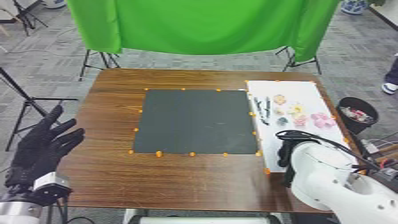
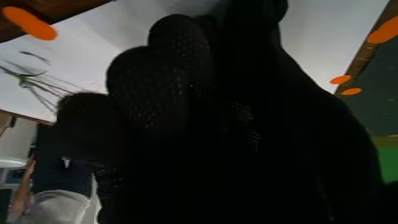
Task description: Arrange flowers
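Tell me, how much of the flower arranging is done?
None looks done: pink flowers, a yellow flower and stems lie on the white sheet, beside the dark mat. The right hand is at that sheet; I can't tell if it holds anything. The left hand is open. All the arranging seems left.

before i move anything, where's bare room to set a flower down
The dark mat is bare, bordered by orange marks. Bare wood runs between the left hand and the mat, and along the mat's near side. The white sheet is crowded: flowers and stems around its middle, the right hand nearer the robot.
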Controlling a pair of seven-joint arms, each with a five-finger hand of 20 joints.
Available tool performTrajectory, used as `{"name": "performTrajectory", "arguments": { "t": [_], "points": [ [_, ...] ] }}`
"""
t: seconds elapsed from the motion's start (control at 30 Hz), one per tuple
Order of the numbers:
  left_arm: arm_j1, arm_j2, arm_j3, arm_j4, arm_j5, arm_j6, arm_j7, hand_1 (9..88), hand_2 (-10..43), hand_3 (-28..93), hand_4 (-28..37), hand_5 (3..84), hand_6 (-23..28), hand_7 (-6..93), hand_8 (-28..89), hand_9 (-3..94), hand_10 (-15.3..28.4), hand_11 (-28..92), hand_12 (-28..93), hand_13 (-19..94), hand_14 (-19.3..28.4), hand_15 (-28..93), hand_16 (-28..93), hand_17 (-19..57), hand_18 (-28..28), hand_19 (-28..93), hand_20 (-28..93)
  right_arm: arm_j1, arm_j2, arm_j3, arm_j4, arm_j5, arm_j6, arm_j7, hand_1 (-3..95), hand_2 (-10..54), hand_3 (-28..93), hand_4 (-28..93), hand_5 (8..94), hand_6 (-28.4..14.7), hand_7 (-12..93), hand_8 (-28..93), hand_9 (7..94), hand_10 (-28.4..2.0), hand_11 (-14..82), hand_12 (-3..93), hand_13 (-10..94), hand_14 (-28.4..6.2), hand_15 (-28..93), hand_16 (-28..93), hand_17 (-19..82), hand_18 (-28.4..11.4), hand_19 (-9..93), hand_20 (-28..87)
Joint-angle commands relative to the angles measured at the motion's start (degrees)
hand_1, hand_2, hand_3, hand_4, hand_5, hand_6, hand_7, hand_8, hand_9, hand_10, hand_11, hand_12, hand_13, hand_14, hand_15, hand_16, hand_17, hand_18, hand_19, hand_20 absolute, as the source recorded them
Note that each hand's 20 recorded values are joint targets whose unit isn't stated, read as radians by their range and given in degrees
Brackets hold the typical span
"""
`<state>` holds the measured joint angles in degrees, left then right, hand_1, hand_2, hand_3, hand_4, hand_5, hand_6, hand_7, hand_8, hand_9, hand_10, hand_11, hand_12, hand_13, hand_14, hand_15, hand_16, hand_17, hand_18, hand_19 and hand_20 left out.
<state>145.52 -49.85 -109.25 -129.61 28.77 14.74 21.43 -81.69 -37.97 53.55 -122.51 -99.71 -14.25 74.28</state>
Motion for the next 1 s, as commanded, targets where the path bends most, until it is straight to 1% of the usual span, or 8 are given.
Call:
{"name": "performTrajectory", "arguments": {
  "t": [0.03, 0.07, 0.1, 0.57, 0.6, 0.7, 0.73, 1.0],
  "points": [
    [0.1, -0.66, -0.01, -0.30, 0.34, 0.34, -0.59, 30.0, 6.2, 61, -19.5, 29.9, 5.9, 6.7, -7, 26.7, 18.5, 21, 12, 20, 27.9, 54, -11, -5.7, 28.4, 57, -8, -2.9, 1.6, -2.1, 0.7, -1.9, 5.5, -3.9, 60.8, -4.8, 67, -22, 78.9, -8.0, 24, 26, 87.2, -16.0, 37.4, 22.0, 86, -9.1, 61, 18, 67, -8.6, 93, 13],
    [0.7, -0.23, 0.01, -0.42, -0.27, 0.78, 0.38, 30.0, 6.2, 61, -19.5, 29.9, 5.9, 6.7, -7, 26.7, 18.5, 21, 12, 20, 28.0, 54, -11, -5.8, 28.4, 57, -8, -2.4, 1.8, -2.3, 0.9, -2.6, 5.7, -4.7, 60.4, -4.6, 68, -22, 78.7, -7.8, 24, 26, 87.1, -15.8, 38.0, 22.1, 86, -8.7, 62, 18, 67, -8.6, 93, 14],
    [0.0, -1.13, -0.07, -0.31, 0.56, 0.23, -1.14, 30.0, 6.2, 61, -19.5, 30.0, 5.9, 6.6, -7, 26.7, 18.5, 21, 12, 20, 28.0, 54, -11, -5.8, 28.4, 57, -8, -3.0, 2.2, -2.2, 0.6, -3.5, 6.8, -4.6, 59.9, -4.2, 69, -22, 78.7, -7.7, 25, 27, 86.9, -15.6, 38.7, 22.1, 86, -8.6, 62, 18, 67, -8.8, 93, 16],
    [1.4, -0.52, -0.50, -0.72, -0.31, 1.02, 0.62, 30.0, 6.2, 62, -19.6, 29.9, 5.9, 6.8, -7, 26.8, 18.5, 22, 12, 20, 27.9, 54, -11, -5.8, 28.4, 57, -8, -3.0, 5.8, -0.8, -0.8, -9.8, 16.7, -8.7, 55.1, -3.6, 75, -19, 77.7, -7.3, 31, 27, 86.8, -14.9, 44.0, 21.9, 86, -8.3, 66, 19, 66, -9.5, 93, 30],
    [1.1, -1.10, -0.56, -0.72, 0.21, 0.75, -0.36, 30.0, 6.2, 62, -19.6, 29.9, 5.9, 6.8, -7, 26.8, 18.4, 22, 12, 20, 27.9, 54, -11, -5.8, 28.4, 57, -8, -3.8, 5.8, 0.2, -1.2, -10.0, 16.8, -8.6, 54.8, -3.7, 75, -19, 77.7, -7.3, 31, 27, 86.9, -14.9, 44.1, 21.9, 86, -8.2, 66, 19, 66, -9.5, 93, 30],
    [1.3, -0.40, -0.29, -0.67, -0.34, 1.16, 0.62, 30.0, 6.2, 62, -19.6, 29.9, 5.9, 6.7, -7, 26.7, 18.4, 22, 12, 20, 28.0, 54, -11, -5.8, 28.4, 57, -7, -3.0, 6.2, 0.3, -1.5, -10.8, 18.4, -9.0, 54.4, -3.8, 76, -19, 77.8, -7.3, 32, 27, 87.0, -14.8, 44.6, 21.8, 86, -8.2, 67, 19, 66, -9.9, 93, 33],
    [2.3, 1.87, -0.04, -0.64, -2.23, 2.16, 2.82, 30.0, 6.2, 61, -19.6, 29.9, 6.0, 6.7, -7, 26.7, 18.4, 22, 12, 20, 28.0, 54, -11, -5.8, 28.4, 57, -7, -2.9, 6.2, 0.5, -1.7, -10.9, 18.6, -9.0, 54.3, -3.9, 76, -19, 77.9, -7.3, 32, 27, 87.1, -14.7, 44.8, 21.9, 86, -8.2, 67, 19, 66, -10.0, 93, 34],
    [2.9, 2.02, -0.22, -0.72, -2.53, 2.42, 3.47, 29.9, 6.2, 62, -19.6, 29.9, 5.9, 6.6, -7, 26.7, 18.4, 21, 12, 20, 27.9, 54, -11, -5.8, 28.4, 57, -7, -1.3, 6.2, 0.7, -3.0, -11.9, 20.6, -9.9, 53.4, -4.8, 77, -18, 78.3, -7.2, 32, 27, 87.6, -14.7, 45.4, 22.1, 86, -8.3, 68, 19, 67, -10.3, 93, 37]
  ]
}}
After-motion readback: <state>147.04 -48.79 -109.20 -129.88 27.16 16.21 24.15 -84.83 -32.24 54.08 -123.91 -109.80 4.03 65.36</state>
